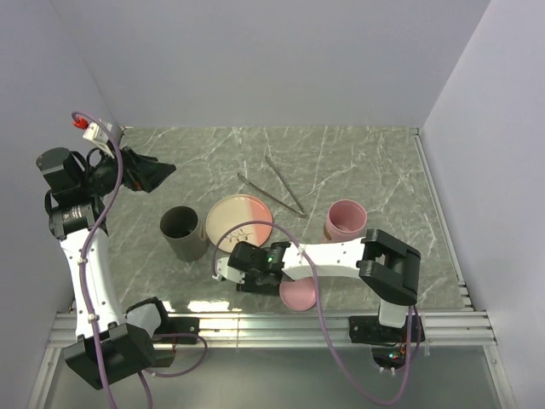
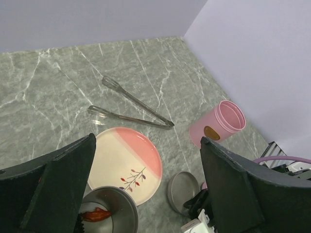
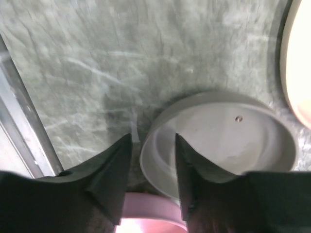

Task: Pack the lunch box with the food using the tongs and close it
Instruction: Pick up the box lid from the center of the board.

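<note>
Two black fingers of the right tool (image 3: 152, 137) stand partly spread, low over the bench (image 3: 73, 73). They straddle the near rim of a grey lid (image 3: 228, 141) that lies hollow side up. A sliver of bench shows between the outer finger and the rim, so nothing is pinched. A pink lid (image 3: 146, 213) lies just under the fingers' base, and the edge of the cream-and-pink plate (image 3: 301, 73) shows beyond the grey lid.

From above, the right arm reaches leftward along the near side of the bench, its tool (image 1: 223, 271) just in front of the plate (image 1: 240, 223). A grey container (image 1: 183, 234) stands just beside the plate's left edge, with a reddish piece of food (image 2: 97, 213) inside. The silver tongs (image 1: 285, 187) lie flat beyond the plate, their joined end pointing toward an upright pink container (image 1: 345, 220) on the right.

The left tool (image 2: 148, 141) hangs high at the far left, spread wide and holding nothing.
</note>
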Robot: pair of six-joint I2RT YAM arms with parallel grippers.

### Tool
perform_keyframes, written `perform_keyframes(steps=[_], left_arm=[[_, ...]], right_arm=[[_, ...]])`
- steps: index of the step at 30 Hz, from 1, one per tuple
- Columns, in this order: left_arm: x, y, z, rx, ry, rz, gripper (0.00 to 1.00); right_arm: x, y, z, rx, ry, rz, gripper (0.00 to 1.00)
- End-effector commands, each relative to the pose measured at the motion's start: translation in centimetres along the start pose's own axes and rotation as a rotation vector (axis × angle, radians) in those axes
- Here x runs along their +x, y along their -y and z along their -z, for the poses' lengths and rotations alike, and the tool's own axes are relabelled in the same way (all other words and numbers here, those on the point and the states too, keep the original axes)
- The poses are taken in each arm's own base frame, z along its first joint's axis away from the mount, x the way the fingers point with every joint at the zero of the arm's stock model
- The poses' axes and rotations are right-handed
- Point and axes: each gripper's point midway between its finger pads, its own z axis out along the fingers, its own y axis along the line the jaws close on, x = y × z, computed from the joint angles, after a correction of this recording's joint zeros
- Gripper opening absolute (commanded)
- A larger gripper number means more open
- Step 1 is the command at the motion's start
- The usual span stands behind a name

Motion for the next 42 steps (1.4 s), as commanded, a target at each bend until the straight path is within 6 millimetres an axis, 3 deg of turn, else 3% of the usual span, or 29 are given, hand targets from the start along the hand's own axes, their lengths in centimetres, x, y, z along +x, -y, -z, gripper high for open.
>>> perform_keyframes(steps=[1,10,12,14,19,21,22,23,25,26,28,29,30,33,34,36,37,39,40,42], left_arm=[[-0.2,0.6,0.1,0.024,0.021,-0.024,0.95],[-0.5,0.7,0.3,0.004,0.028,-0.021,0.94],[-0.5,0.7,0.3,0.003,0.031,-0.02,0.94],[-0.6,0.6,0.2,0.005,0.037,-0.002,0.94],[-0.6,0.6,0.0,0.014,0.048,0.044,0.93],[-0.8,0.9,0.0,0.025,0.058,0.03,0.93],[-0.8,1.0,0.0,0.031,0.059,0.037,0.93],[-1.0,1.2,0.1,0.034,0.066,0.03,0.93],[-1.6,1.5,0.2,0.033,0.077,0.013,0.93],[-1.7,1.8,0.3,0.036,0.078,0.012,0.93],[-2.1,2.2,0.4,0.043,0.093,-0.002,0.93],[-2.2,2.9,0.6,0.06,0.103,-0.015,0.93],[-2.4,3.4,0.6,0.071,0.115,0.012,0.93],[-3.0,4.6,0.9,0.101,0.184,0.037,0.94],[-2.9,5.0,1.0,0.134,0.22,-0.001,0.94],[-2.7,6.1,1.0,0.172,0.271,0.065,0.94],[-2.8,6.7,1.0,0.186,0.293,0.066,0.94],[-3.3,8.5,0.7,0.236,0.34,0.064,0.94],[-3.0,9.0,0.5,0.253,0.346,0.071,0.93],[-2.8,11.2,0.3,0.317,0.372,0.032,0.91]], right_arm=[[-2.3,0.0,0.2,-0.014,0.046,0.0,0.47],[-4.1,0.9,-0.6,-0.014,0.064,0.018,0.25],[-4.8,0.8,-0.6,-0.044,0.077,0.004,0.14],[-5.5,1.4,-0.1,-0.043,0.094,-0.018,0.01],[-8.0,2.8,2.9,-0.069,0.177,-0.077,0.0],[-10.0,4.7,5.8,-0.071,0.262,-0.14,0.0],[-10.7,4.4,7.0,-0.133,0.291,-0.158,0.0],[-12.5,5.7,9.5,-0.137,0.366,-0.193,0.0],[-13.2,8.0,12.0,-0.174,0.428,-0.259,0.0],[-14.6,8.2,15.2,-0.237,0.508,-0.272,0.0],[-14.8,10.5,18.2,-0.266,0.597,-0.323,0.0],[-15.7,10.5,21.1,-0.315,0.677,-0.322,0.0],[-15.2,12.4,22.7,-0.308,0.722,-0.354,0.0],[-15.7,14.2,28.4,-0.341,0.878,-0.384,0.0],[-15.4,16.0,30.0,-0.318,0.936,-0.39,0.0],[-15.5,16.4,33.2,-0.369,1.014,-0.403,0.0],[-15.2,17.9,34.7,-0.346,1.073,-0.397,0.0],[-15.2,18.0,36.7,-0.413,1.126,-0.45,0.0],[-15.8,18.3,38.6,-0.421,1.208,-0.382,0.0],[-15.2,18.2,39.1,-0.562,1.22,-0.52,0.0]])
